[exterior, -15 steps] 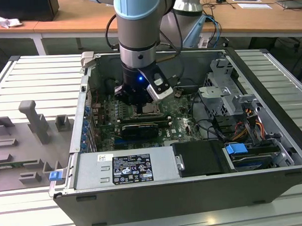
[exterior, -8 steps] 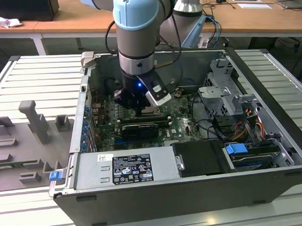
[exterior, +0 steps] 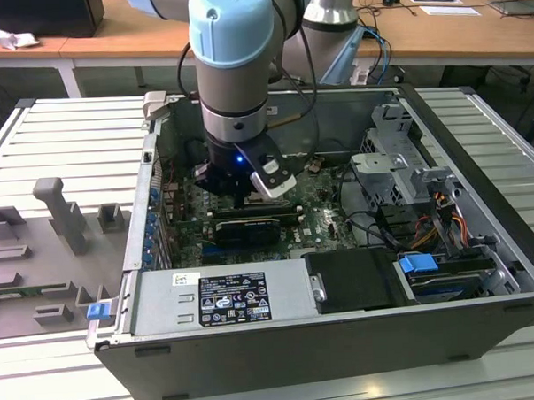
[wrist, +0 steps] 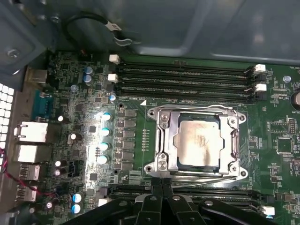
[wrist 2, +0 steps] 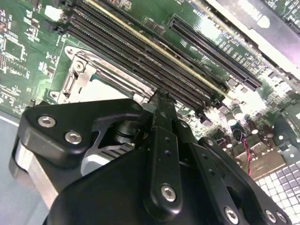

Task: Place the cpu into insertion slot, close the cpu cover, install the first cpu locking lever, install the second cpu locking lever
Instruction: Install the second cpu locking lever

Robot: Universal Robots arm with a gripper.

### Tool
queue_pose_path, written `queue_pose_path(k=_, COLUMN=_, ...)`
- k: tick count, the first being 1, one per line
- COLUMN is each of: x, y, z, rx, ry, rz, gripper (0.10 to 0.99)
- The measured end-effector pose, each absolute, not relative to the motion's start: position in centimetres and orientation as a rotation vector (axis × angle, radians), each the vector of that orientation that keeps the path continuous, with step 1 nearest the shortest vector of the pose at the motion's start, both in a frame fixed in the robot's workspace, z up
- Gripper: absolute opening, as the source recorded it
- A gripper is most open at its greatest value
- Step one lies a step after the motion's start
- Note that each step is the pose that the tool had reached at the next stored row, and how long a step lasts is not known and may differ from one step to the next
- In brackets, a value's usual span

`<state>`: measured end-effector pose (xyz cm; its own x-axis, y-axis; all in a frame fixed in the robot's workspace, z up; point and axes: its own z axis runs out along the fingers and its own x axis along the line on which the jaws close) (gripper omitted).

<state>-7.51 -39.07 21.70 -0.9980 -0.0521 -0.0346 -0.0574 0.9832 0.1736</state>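
my black gripper [wrist: 161, 183], fingers pressed together and empty, hangs at the near rim of the thin silvery metal cpu cover [wrist: 197, 112], which lies over the dull silver-grey square cpu [wrist: 198, 143].

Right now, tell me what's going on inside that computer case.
A robot arm is reaching down into an open computer case, its gripper poised at the edge of the insertion slot on the green motherboard. The cpu already sits in the slot, and the cpu cover lies down around it, the chip's silver top visible through its window. The gripper's fingertips look closed together, holding nothing.
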Motion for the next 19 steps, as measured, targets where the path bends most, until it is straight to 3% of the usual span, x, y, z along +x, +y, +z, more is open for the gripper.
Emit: queue_pose_path(k=19, x=-7.9, y=-40.0, z=20.4, rx=-0.085, ry=3.084, rz=0.372, gripper=0.106)
